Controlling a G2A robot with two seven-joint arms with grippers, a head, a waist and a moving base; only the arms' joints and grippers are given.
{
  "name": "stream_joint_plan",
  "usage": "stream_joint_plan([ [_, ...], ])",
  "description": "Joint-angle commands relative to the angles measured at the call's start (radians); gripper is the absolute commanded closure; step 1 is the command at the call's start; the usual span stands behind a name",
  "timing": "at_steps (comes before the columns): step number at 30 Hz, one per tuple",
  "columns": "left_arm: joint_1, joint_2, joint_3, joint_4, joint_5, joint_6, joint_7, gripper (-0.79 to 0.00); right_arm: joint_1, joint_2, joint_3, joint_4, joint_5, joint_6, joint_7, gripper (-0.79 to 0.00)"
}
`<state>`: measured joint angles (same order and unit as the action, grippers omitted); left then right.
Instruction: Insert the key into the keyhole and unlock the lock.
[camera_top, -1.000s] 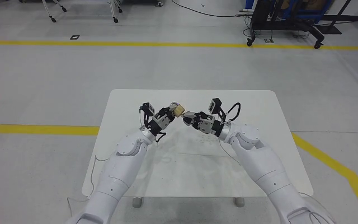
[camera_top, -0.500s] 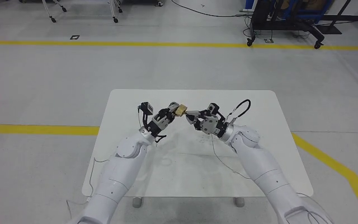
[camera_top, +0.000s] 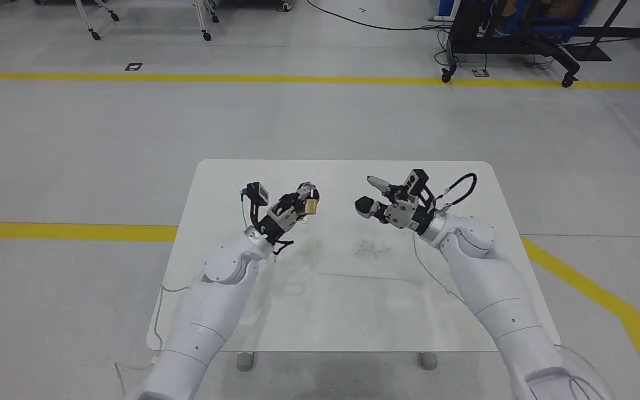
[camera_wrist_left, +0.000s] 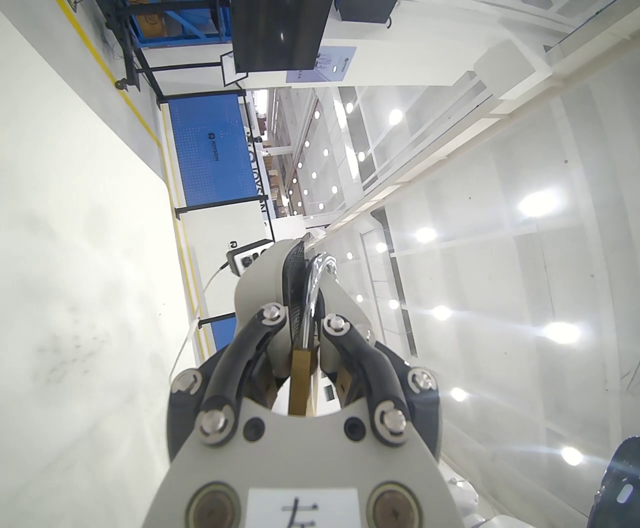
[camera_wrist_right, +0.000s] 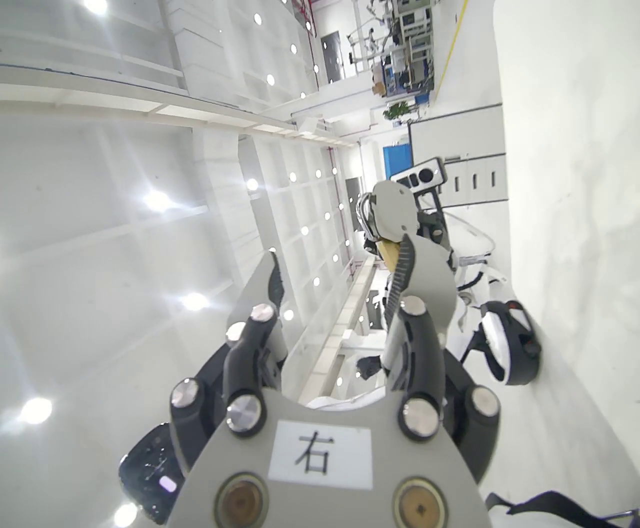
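Top cam first. The left pincer (camera_top: 306, 201) hangs over the table (camera_top: 400, 290), clamped on the lock (camera_top: 313, 206). The brass body shows right at its tips, on the side facing the right pincer (camera_top: 368, 195). The right pincer points back at the lock from well apart, and its fingers (camera_top: 378, 183) are spread wide. Both look lifted off the table, though I can't tell how high.

Left wrist cam: the left pincer (camera_wrist_left: 312, 285) is squeezed down on the lock (camera_wrist_left: 300, 372). You see the brass edge-on between the finger links, nearer the palm. The silver shackle (camera_wrist_left: 322, 265) curves out up by the tips, tight against the black pads (camera_wrist_left: 292, 272). The table (camera_wrist_left: 75, 250) runs along one side of the pincer, apart from it.

Right wrist cam: the right pincer (camera_wrist_right: 340, 275) is wide apart, with one finger (camera_wrist_right: 405, 270) on each side and open air between them. Straight out past its tips is the left pincer (camera_wrist_right: 395, 217), a good way off. A bit of the brass lock (camera_wrist_right: 385, 248) peeks out just beyond the serrated pad, partly hidden by that finger. The table (camera_wrist_right: 575, 250) lies off to the side of the pincer.
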<state>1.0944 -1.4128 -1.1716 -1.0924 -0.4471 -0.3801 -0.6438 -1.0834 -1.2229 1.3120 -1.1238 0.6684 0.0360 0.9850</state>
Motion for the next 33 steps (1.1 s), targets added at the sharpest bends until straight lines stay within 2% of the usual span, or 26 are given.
stream_joint_plan([
  [1,-0.003,0.005,0.01,-0.003,0.071,0.041,0.003,0.0,-0.024,0.028,0.089,-0.031,-0.092,0.005,-0.007,-0.785],
  [5,-0.029,0.005,0.071,0.01,0.225,0.15,-0.006,0.0,-0.093,0.064,0.23,-0.128,-0.153,0.03,-0.049,-0.785],
  [9,-0.096,-0.012,0.176,0.067,0.353,0.286,-0.026,0.0,-0.093,0.064,0.23,-0.128,-0.153,0.03,-0.049,-0.785],
  [12,-0.152,-0.03,0.249,0.139,0.416,0.352,-0.045,0.0,-0.093,0.064,0.23,-0.128,-0.153,0.03,-0.049,-0.785],
  [15,-0.195,-0.05,0.305,0.199,0.465,0.36,-0.024,0.0,-0.093,0.064,0.23,-0.128,-0.153,0.03,-0.049,-0.785],
  [18,-0.224,-0.066,0.334,0.254,0.452,0.369,-0.049,0.0,-0.093,0.064,0.23,-0.128,-0.153,0.03,-0.049,-0.785],
  [19,-0.235,-0.07,0.342,0.271,0.455,0.372,-0.058,-0.04,-0.093,0.064,0.23,-0.128,-0.153,0.03,-0.049,-0.785],
  [21,-0.251,-0.075,0.345,0.298,0.452,0.36,-0.061,-0.739,-0.093,0.064,0.23,-0.128,-0.153,0.03,-0.049,-0.785],
  [22,-0.257,-0.076,0.343,0.31,0.447,0.354,-0.063,-0.785,-0.093,0.064,0.23,-0.128,-0.153,0.03,-0.049,-0.785],
  [27,-0.277,-0.072,0.316,0.312,0.436,0.333,-0.055,-0.785,-0.093,0.064,0.23,-0.128,-0.153,0.03,-0.049,-0.785],
  [30,-0.275,-0.06,0.287,0.262,0.442,0.333,-0.061,-0.785,-0.093,0.064,0.23,-0.128,-0.153,0.03,-0.049,-0.785],
  [33,-0.262,-0.037,0.245,0.171,0.483,0.346,-0.062,-0.785,-0.093,0.064,0.23,-0.128,-0.153,0.03,-0.049,-0.785],
])
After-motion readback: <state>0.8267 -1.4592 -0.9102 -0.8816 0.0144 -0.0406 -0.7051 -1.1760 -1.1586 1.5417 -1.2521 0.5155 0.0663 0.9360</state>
